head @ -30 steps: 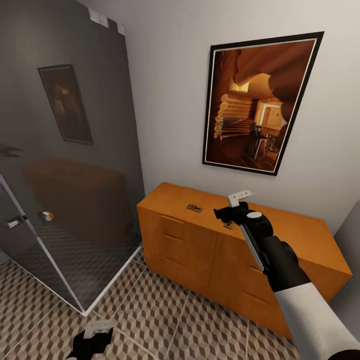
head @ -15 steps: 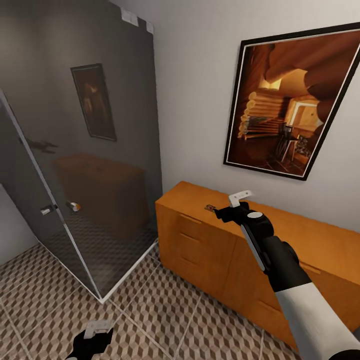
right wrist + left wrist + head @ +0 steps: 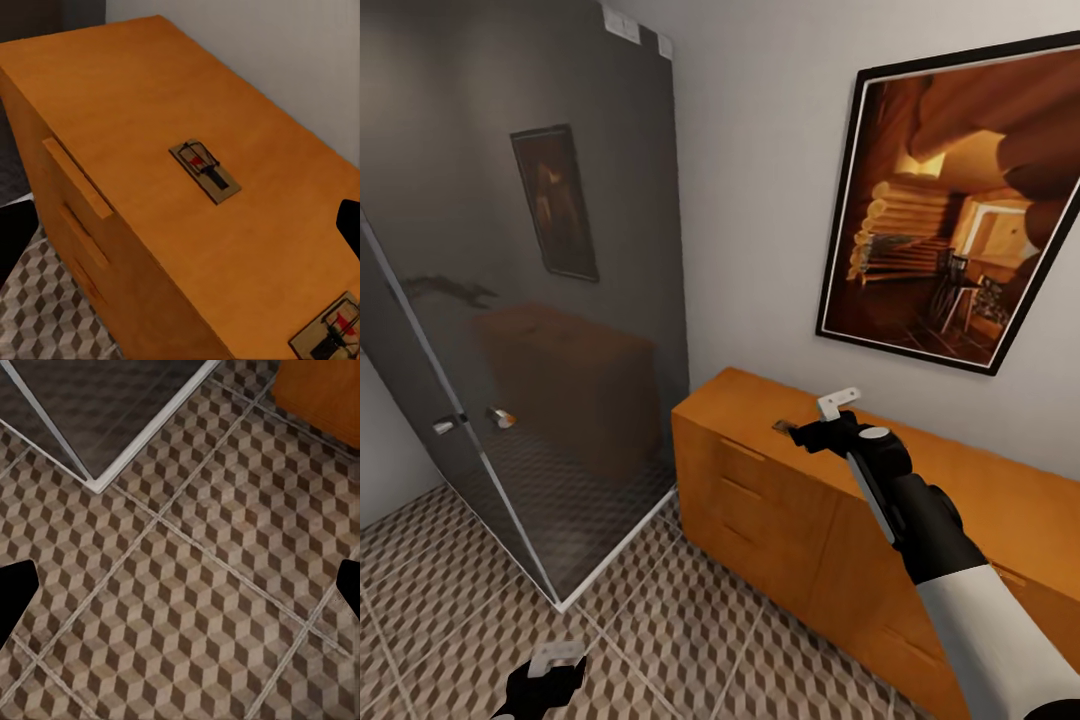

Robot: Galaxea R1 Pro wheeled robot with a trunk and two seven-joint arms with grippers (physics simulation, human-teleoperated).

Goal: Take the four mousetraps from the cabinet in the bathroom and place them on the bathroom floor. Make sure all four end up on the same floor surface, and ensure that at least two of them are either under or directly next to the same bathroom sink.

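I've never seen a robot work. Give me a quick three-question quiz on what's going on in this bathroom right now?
1. True or false: a mousetrap already lies on the bathroom floor.
2. The right pincer hangs above: A the glass shower, B the cabinet, C the framed picture.
3. How many mousetraps show in the right wrist view?

Key:
1. False: those in view lie on the cabinet top.
2. B.
3. Two: one whole, a second mousetrap cut by the picture's edge.

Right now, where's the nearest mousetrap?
A mousetrap lies flat on the cabinet top in the right wrist view, ahead of the right gripper, with another mousetrap at the picture's lower right corner.
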